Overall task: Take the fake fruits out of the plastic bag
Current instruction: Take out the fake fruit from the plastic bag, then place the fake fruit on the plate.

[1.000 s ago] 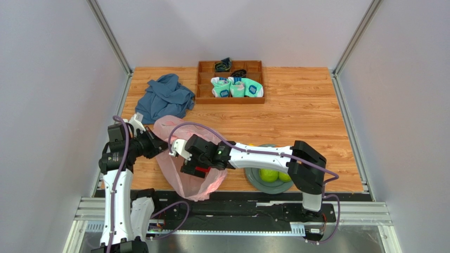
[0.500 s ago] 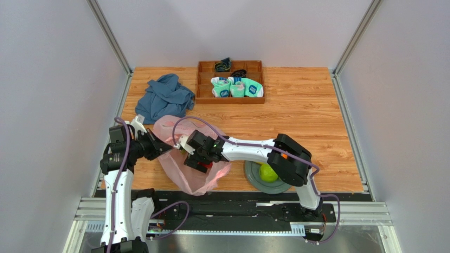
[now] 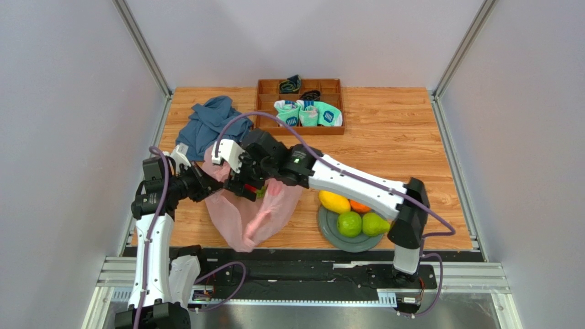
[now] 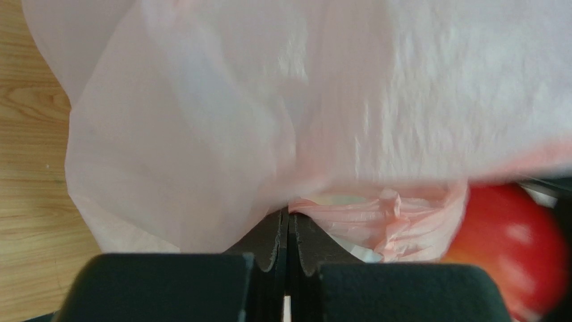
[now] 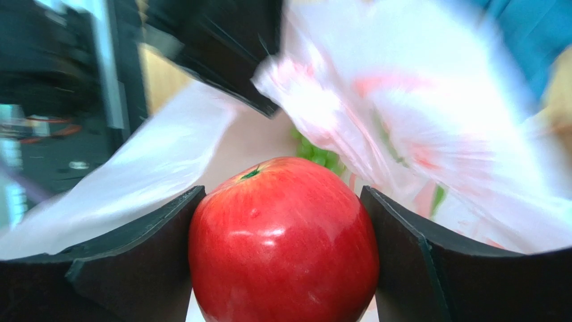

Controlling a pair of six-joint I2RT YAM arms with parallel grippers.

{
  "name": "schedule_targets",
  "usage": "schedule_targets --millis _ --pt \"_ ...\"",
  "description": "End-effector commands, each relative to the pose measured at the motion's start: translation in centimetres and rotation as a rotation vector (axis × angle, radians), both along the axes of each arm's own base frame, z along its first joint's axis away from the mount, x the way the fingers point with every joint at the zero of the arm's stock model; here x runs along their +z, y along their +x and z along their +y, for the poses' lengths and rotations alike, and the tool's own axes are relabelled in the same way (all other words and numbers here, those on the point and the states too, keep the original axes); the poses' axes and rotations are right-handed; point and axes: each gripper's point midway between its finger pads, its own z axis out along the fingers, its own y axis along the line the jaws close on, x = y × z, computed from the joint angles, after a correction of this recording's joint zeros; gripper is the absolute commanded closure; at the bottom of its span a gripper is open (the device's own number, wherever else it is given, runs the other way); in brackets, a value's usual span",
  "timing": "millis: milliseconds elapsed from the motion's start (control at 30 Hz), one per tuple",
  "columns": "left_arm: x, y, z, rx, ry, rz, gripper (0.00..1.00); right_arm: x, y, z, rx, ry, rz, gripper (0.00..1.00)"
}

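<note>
**A:** How much room is there around the bag?

**B:** The plastic bag lies at the near left of the table, with its lower end close to the front edge. My left gripper is clenched on a fold of its film, jaws pressed together. The blue cloth sits just behind the bag, but I cannot tell whether they touch. The grey plate is just to the right, near the front edge. It carries the lemon, orange, green apple and green pear. Open wood runs between the plate and the wooden tray of socks.

**A:** And your right side?

**B:** My right gripper grasps the red apple between both fingers, above the bag's far end.

**A:** What is hard to see?

**B:** From above, my arm hides nearly all of the apple. My right wrist view is blurred. Something green shows behind the apple inside the film, and I cannot name it. The left wrist view cuts the apple off at its right edge.
</note>
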Motion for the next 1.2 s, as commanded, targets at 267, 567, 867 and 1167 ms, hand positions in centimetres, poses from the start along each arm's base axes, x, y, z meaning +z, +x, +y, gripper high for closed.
schedule_targets --millis 267,567,867,1167 --pt "5.9 4.4 1.3 -0.105 0.131 -0.297 1.00 7.6 -2.2 -14.3 0.152 0.041 0.013 0.30" --pt "8.3 4.1 3.3 -0.074 0.180 -0.315 1.00 -0.6 -6.9 -27.5 0.373 -0.266 -0.181 0.29" --pt "8.3 5.2 3.8 -0.027 0.128 -0.281 1.00 -7.2 -6.6 -25.8 0.388 -0.355 -0.118 0.27" --pt "6.6 4.2 3.1 -0.021 0.071 -0.237 1.00 -12.0 -4.0 -23.2 0.432 -0.465 -0.054 0.28"
